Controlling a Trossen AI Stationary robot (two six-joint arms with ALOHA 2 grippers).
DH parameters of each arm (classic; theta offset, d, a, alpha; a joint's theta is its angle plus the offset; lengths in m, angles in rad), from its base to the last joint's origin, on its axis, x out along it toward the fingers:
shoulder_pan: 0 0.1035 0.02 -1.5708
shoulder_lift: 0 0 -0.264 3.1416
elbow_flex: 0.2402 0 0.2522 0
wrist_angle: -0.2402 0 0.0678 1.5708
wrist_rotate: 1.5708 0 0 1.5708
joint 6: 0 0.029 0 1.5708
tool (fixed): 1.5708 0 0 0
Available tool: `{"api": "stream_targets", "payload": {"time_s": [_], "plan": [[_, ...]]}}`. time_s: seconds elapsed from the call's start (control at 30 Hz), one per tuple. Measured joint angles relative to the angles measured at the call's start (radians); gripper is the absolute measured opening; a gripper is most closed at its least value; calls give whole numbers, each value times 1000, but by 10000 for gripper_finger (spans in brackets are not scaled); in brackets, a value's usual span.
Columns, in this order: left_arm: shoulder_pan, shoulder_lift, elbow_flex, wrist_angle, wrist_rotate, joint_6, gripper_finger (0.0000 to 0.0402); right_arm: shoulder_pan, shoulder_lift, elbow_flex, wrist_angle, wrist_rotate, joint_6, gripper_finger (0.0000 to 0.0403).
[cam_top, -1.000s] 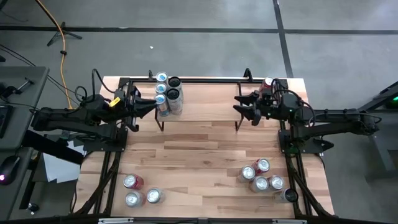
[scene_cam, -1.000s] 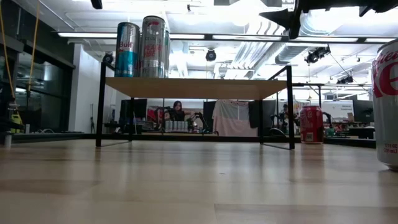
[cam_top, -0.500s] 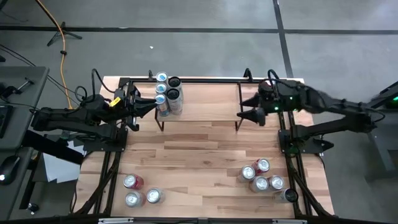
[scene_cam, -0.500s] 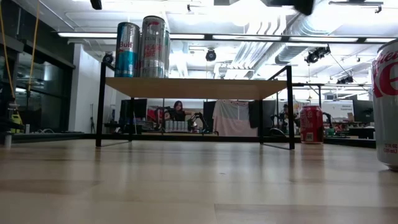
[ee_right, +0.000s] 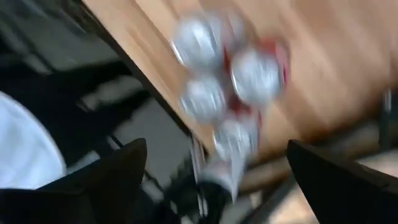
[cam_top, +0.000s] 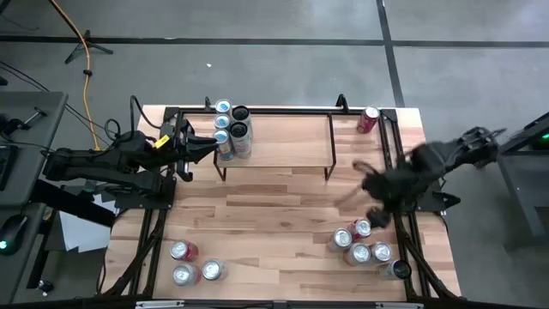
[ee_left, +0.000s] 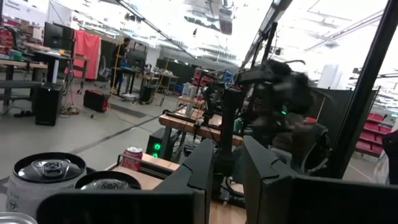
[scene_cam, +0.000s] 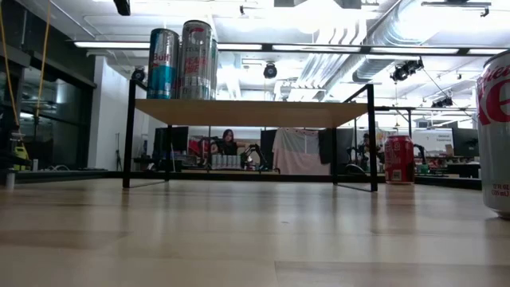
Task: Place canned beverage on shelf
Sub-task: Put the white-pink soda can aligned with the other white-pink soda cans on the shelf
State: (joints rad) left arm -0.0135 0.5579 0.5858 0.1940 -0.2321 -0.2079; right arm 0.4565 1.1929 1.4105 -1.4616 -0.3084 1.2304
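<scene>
meanwhile right tool (cam_top: 364,184), fingers spread wide, hangs above the front can cluster (cam_top: 360,245); left tool (cam_top: 210,148) clenched beside the shelf (cam_top: 283,142).

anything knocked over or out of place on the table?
The cans in the cluster near the right front corner all stand upright. A red can also sits alone on the tabletop beside the shelf, not on it. Nothing looks spilled.

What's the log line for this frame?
left gripper: shut, beside silver cans on wood-top shelf | right gripper: open, empty, above near-right can cluster
</scene>
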Motion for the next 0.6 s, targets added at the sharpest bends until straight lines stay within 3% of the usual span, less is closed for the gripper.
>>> {"api": "stream_targets", "payload": {"time_s": [0.13, 0.3, 0.4, 0.6], "plan": [[0, 0, 0, 1, 0, 0, 29, 180, 47, 0, -7, -6, 318, 374], [0, 0, 0, 2, 0, 8, 29, 319, 127, 0, 44, -50, 612, 374], [0, 0, 0, 3, 0, 26, 29, 369, 185, 0, 113, -102, 680, 374], [0, 0, 0, 6, 0, 28, 29, 423, 310, -1, 135, -171, 655, 374]]}}
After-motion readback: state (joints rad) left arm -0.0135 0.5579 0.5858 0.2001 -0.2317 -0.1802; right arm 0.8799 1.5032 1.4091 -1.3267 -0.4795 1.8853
